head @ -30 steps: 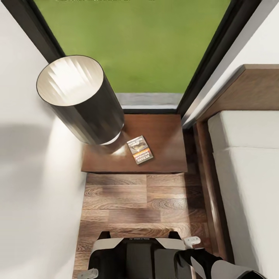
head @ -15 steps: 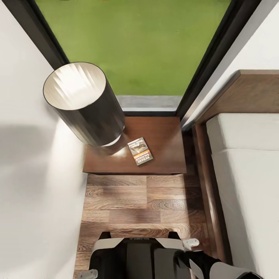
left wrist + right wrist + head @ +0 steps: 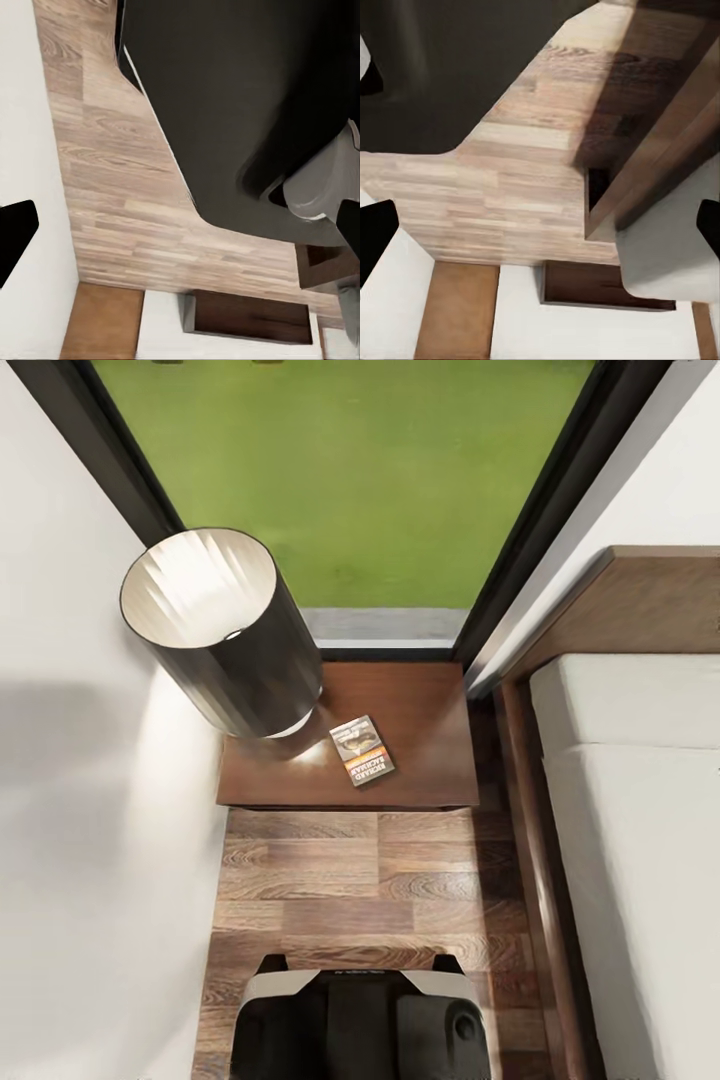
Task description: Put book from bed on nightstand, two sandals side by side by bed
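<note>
White walls are closing in a strip of wood-plank floor [image 3: 350,880], its grain streaked brown, and a dark-framed window [image 3: 360,480] is showing flat green grass. The nightstand [image 3: 420,710] is sitting against the glass — a boxy, smooth dark-brown top — with a lamp [image 3: 225,635] on it, its cylindrical ribbed dark shade pale inside. The book [image 3: 361,750], a thin paperback with a grey picture above an orange band, is lying flat on the nightstand just beside the lamp's base; its lettering is too small to read. The bed [image 3: 640,840] is running off the right edge, wooden frame around a plain white mattress. The robot's dark trunk [image 3: 360,1025] is cut off below. Compared with a second ago, the arm segments beside the trunk have dropped from sight and the view has shifted slightly. In the wrist views only dark finger edges [image 3: 15,232] [image 3: 375,232] are poking in — whether either gripper is spread I cannot tell.
</note>
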{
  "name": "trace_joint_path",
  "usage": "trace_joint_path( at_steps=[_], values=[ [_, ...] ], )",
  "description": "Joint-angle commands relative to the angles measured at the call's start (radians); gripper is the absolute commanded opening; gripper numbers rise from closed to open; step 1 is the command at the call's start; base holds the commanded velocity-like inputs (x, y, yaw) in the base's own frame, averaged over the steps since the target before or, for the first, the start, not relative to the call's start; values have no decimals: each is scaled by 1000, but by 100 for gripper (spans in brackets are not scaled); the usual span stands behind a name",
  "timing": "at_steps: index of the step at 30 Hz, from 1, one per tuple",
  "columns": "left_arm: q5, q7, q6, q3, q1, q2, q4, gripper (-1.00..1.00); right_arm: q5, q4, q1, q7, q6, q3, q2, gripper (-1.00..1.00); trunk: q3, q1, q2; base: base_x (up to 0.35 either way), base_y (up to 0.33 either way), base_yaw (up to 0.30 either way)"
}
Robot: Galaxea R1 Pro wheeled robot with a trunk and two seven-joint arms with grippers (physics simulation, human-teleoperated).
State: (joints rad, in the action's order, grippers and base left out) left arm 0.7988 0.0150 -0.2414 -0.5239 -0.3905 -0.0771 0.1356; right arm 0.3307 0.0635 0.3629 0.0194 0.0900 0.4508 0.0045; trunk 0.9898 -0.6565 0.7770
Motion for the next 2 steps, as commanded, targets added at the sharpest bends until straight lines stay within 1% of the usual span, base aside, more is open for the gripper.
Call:
trace_joint_path(
  at_steps=[1, 2],
  values=[
    [3, 19, -4, -3, 2, 0, -12, 100, 8, 1, -2, 2, -2, 8, 0, 100, -3, 4, -7, 0, 0, 0],
    [3, 26, -4, -3, 4, 0, -17, 100, 8, 1, -3, 2, -5, 8, 0, 100, -6, 7, -14, 0, 0, 0]
  ],
)
